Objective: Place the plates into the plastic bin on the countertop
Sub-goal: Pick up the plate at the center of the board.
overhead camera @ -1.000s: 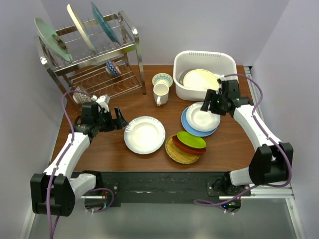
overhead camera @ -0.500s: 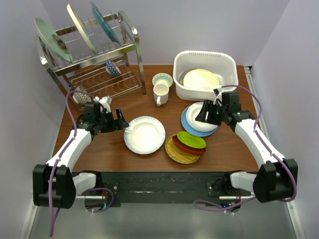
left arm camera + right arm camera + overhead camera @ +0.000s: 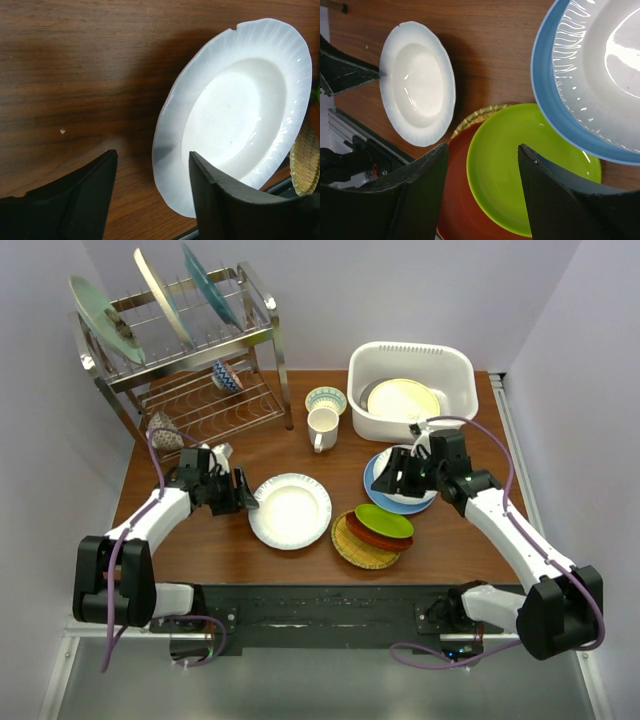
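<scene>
A white fluted plate (image 3: 290, 510) (image 3: 240, 110) (image 3: 417, 90) lies on the countertop (image 3: 460, 530). My left gripper (image 3: 243, 502) (image 3: 152, 155) is open at its left rim, one finger over the rim and the other over bare wood. My right gripper (image 3: 392, 480) (image 3: 482, 150) is open and empty, hovering between two piles. One is a white plate (image 3: 600, 75) on a blue-rimmed plate (image 3: 378, 492) (image 3: 550, 90). The other is a lime green plate (image 3: 384, 521) (image 3: 520, 170) on a red-orange one (image 3: 372, 536) and a yellow woven one (image 3: 355, 548). The plastic bin (image 3: 410, 348) holds a cream plate (image 3: 403, 400).
A metal dish rack (image 3: 190, 350) stands at the back left with plates on edge and a small bowl (image 3: 227, 376). A white mug (image 3: 322, 428) and a patterned bowl (image 3: 326, 399) sit between the rack and the bin.
My left gripper slid right to the white plate's rim and its jaws narrowed. My right gripper moved left and nearer, from beside the bin to above the plate piles.
</scene>
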{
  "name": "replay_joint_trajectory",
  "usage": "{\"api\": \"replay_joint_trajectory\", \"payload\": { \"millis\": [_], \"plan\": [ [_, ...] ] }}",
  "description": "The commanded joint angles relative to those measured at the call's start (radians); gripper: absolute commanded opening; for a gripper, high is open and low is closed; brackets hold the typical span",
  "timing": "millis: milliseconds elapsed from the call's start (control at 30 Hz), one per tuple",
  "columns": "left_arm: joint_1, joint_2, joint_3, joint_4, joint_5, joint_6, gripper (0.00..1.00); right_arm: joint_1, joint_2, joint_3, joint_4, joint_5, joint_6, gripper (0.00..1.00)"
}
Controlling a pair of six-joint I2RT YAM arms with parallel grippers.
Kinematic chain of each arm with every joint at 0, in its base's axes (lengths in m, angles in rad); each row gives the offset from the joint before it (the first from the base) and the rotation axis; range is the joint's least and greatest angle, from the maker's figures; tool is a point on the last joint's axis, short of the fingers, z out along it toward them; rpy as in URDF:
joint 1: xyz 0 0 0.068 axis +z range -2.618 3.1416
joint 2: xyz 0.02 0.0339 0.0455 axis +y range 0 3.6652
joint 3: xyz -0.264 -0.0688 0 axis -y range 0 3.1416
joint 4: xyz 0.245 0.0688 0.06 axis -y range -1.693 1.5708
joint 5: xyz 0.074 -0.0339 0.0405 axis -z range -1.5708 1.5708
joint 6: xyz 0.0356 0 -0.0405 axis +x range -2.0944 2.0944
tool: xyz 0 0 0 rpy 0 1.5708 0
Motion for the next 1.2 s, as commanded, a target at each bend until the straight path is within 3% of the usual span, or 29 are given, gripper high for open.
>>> {"api": "replay_joint_trajectory", "payload": {
  "millis": [0,67,433,667,1167],
  "plan": [
    [-0.006,0.004,0.023,0.009,0.071,0.006,0.59,0.036,-0.016,-0.041,0.103,-0.075,0.079,0.61],
    [-0.006,0.011,0.025,0.011,0.079,0.01,0.52,0.062,-0.012,-0.056,0.128,-0.077,0.09,0.61],
    [-0.007,0.063,0.017,0.025,0.112,0.02,0.37,0.137,0.022,-0.118,0.206,-0.066,0.122,0.61],
    [-0.007,0.057,0.018,0.025,0.111,0.021,0.0,0.176,0.083,-0.101,0.263,-0.06,0.135,0.61],
    [0.001,-0.059,0.025,0.032,0.069,0.015,0.0,0.223,0.179,-0.119,0.355,-0.057,0.164,0.61]
  ]
}}
